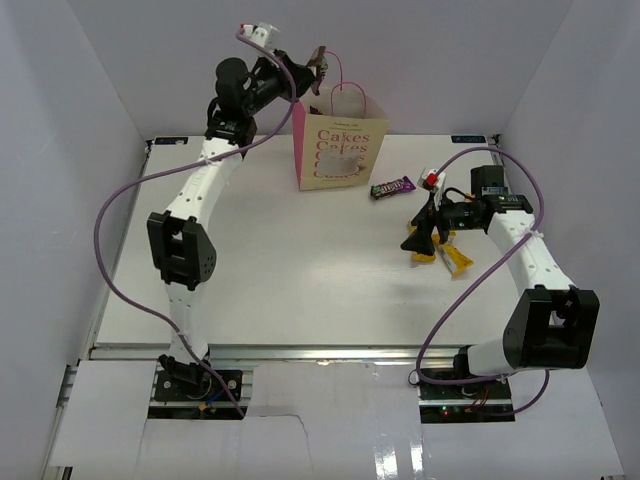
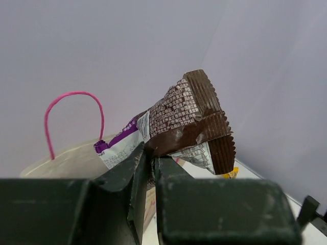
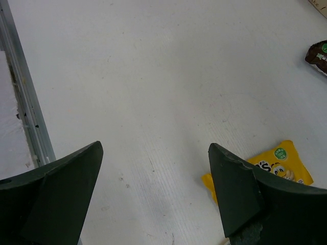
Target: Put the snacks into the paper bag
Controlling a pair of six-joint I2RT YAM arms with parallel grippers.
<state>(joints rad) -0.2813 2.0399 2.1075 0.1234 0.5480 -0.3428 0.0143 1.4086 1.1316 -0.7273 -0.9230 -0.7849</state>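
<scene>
While light, crinkly brown candy pkt (image 2: 189, 122) is pinched at its end by closed left jaws above paper bag (image 1: 340, 150), right jaws are held wide open, empty.

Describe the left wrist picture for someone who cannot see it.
The left pincer grips a crinkled brown-and-purple candy bar against a pale wall. To its left, a thin pink loop handle rises from the paper bag.
</scene>
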